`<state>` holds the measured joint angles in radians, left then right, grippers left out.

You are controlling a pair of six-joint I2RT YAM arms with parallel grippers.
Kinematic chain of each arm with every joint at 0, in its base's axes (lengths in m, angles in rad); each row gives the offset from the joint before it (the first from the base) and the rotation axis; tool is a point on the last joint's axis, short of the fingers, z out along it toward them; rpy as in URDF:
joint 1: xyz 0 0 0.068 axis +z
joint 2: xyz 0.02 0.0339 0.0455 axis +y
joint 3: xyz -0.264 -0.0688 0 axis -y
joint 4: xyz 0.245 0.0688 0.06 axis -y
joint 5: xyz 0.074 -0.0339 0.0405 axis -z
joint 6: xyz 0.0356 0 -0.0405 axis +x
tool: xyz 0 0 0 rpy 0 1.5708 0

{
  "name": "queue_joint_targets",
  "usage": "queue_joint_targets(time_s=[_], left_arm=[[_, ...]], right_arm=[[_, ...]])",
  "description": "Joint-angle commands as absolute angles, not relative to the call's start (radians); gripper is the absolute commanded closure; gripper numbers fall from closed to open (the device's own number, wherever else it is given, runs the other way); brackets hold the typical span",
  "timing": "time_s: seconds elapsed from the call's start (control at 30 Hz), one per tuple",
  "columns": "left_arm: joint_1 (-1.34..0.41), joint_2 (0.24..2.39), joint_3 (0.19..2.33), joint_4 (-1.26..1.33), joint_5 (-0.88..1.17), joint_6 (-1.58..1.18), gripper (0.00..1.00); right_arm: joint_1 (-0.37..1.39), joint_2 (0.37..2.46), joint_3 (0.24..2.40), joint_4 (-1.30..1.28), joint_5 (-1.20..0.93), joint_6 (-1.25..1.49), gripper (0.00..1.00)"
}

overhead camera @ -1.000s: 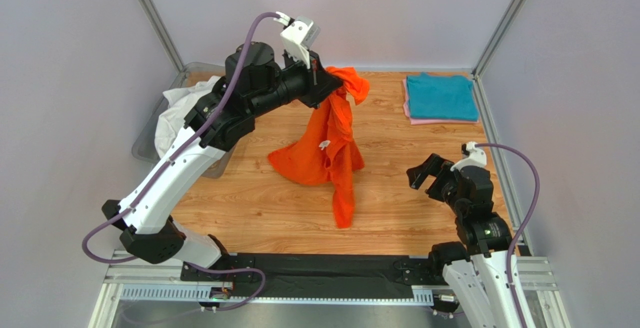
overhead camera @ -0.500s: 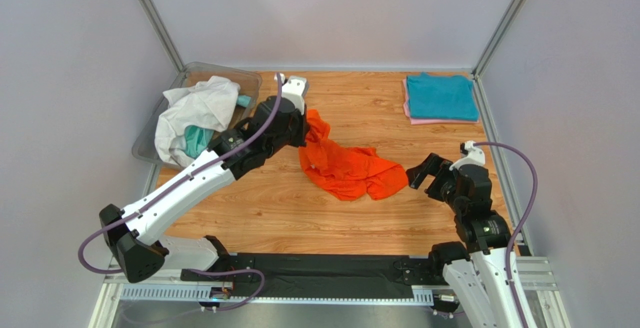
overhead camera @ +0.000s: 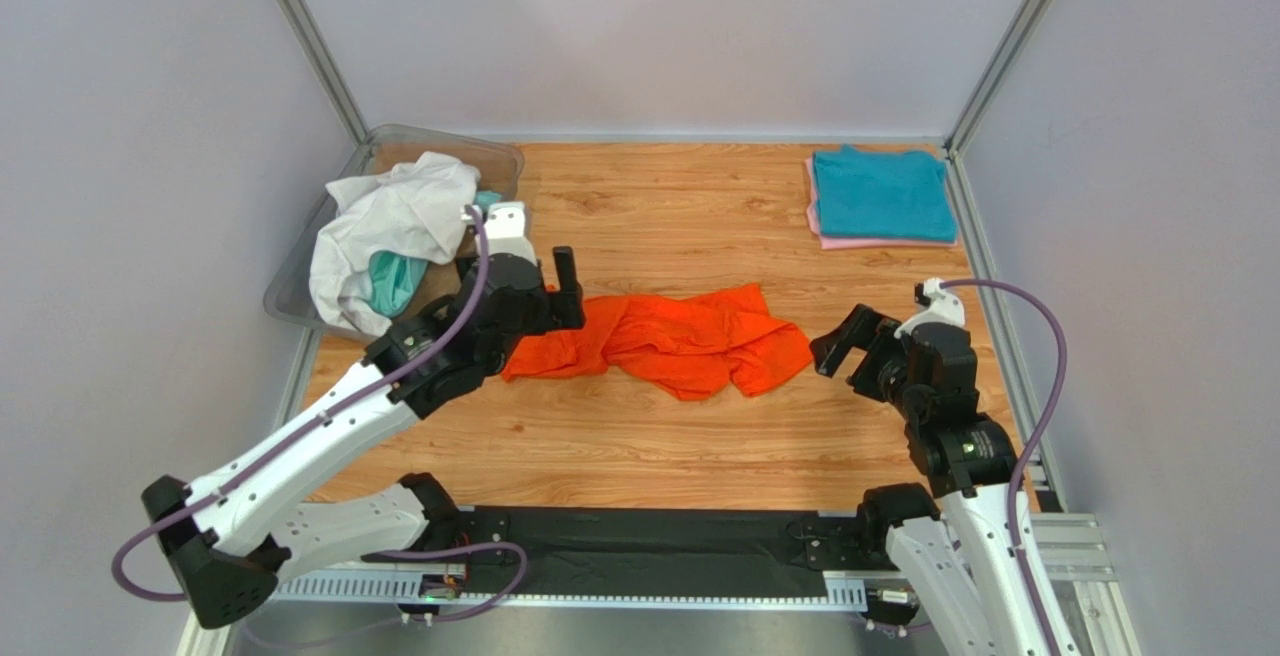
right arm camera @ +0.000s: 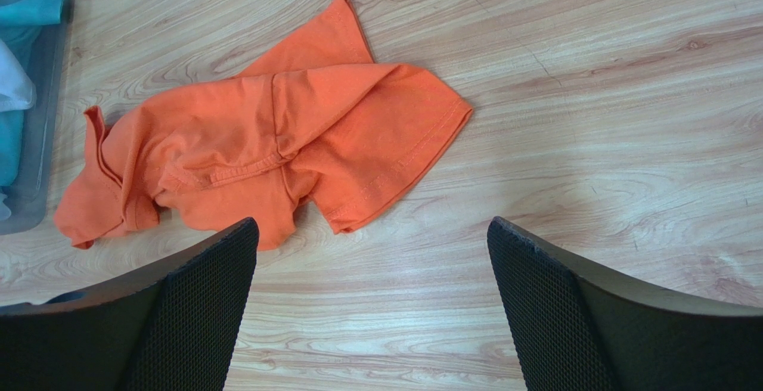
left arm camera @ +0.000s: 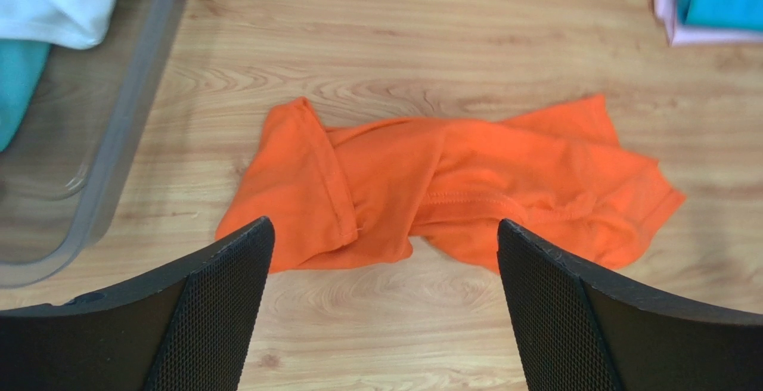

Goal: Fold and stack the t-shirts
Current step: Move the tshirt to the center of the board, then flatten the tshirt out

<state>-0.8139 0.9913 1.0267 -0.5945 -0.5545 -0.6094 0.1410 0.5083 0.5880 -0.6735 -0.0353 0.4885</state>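
The orange t-shirt (overhead camera: 676,344) lay crumpled on the wooden table (overhead camera: 601,446) between the left gripper (left arm camera: 383,230) and right gripper (right arm camera: 372,223), both gaping empty. Pinching a bunched fold could lift several layers, twisting it worse.

Bright shade on the orange t-shirt (overhead camera: 661,341), its small white print hidden in the folds. Solid teal t-shirt (overhead camera: 884,191) over a pale pink t-shirt (overhead camera: 813,221). White t-shirt (overhead camera: 388,214) and more teal cloth (overhead camera: 394,281) inside the clear, greyish bin (overhead camera: 293,296). Light brown wood grain on the tabletop (overhead camera: 676,221). Black fine mesh on the pads (left arm camera: 219,306) of the left tool (left arm camera: 383,234) and right tool (right arm camera: 372,230).
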Motion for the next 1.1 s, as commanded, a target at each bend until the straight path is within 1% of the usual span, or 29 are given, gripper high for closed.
queue_joint_targets(time_s=[0.0,0.1,0.23,0.37,0.43,0.5,0.6,0.77,0.8,0.83,0.87,1.07], left_arm=[[-0.811,0.916,0.982,-0.646,-0.663,-0.703,0.00],[-0.811,0.879,0.919,-0.689,-0.678,-0.771,0.00],[-0.811,0.868,0.832,-0.702,-0.592,-0.770,0.00],[-0.811,0.880,0.757,-0.716,-0.552,-0.885,0.00],[-0.811,0.877,0.732,-0.713,-0.572,-0.916,0.02],[-0.810,0.867,0.703,-0.701,-0.621,-0.934,0.00],[-0.790,0.880,0.687,-0.649,-0.612,-0.882,0.00],[-0.727,1.001,0.698,-0.527,-0.525,-0.804,0.01],[-0.709,1.026,0.699,-0.503,-0.465,-0.786,0.01],[-0.675,1.049,0.703,-0.483,-0.436,-0.755,0.03],[-0.657,1.089,0.713,-0.454,-0.410,-0.756,0.03],[-0.647,1.199,0.775,-0.430,-0.402,-0.707,0.02]], right_arm=[[0.141,0.511,0.589,-0.629,-0.032,0.477,0.00],[0.143,0.523,0.589,-0.627,-0.046,0.474,0.00],[0.141,0.546,0.588,-0.617,-0.051,0.472,0.00],[0.141,0.578,0.581,-0.597,-0.052,0.472,0.00],[0.143,0.589,0.581,-0.592,-0.058,0.471,0.00],[0.143,0.601,0.581,-0.591,-0.063,0.472,0.00],[0.143,0.604,0.574,-0.581,-0.069,0.472,0.00],[0.141,0.610,0.566,-0.571,-0.066,0.472,0.00],[0.143,0.614,0.568,-0.571,-0.063,0.474,0.00],[0.143,0.615,0.569,-0.571,-0.064,0.472,0.00],[0.143,0.621,0.572,-0.569,-0.063,0.469,0.00],[0.143,0.634,0.577,-0.572,-0.045,0.472,0.00]])
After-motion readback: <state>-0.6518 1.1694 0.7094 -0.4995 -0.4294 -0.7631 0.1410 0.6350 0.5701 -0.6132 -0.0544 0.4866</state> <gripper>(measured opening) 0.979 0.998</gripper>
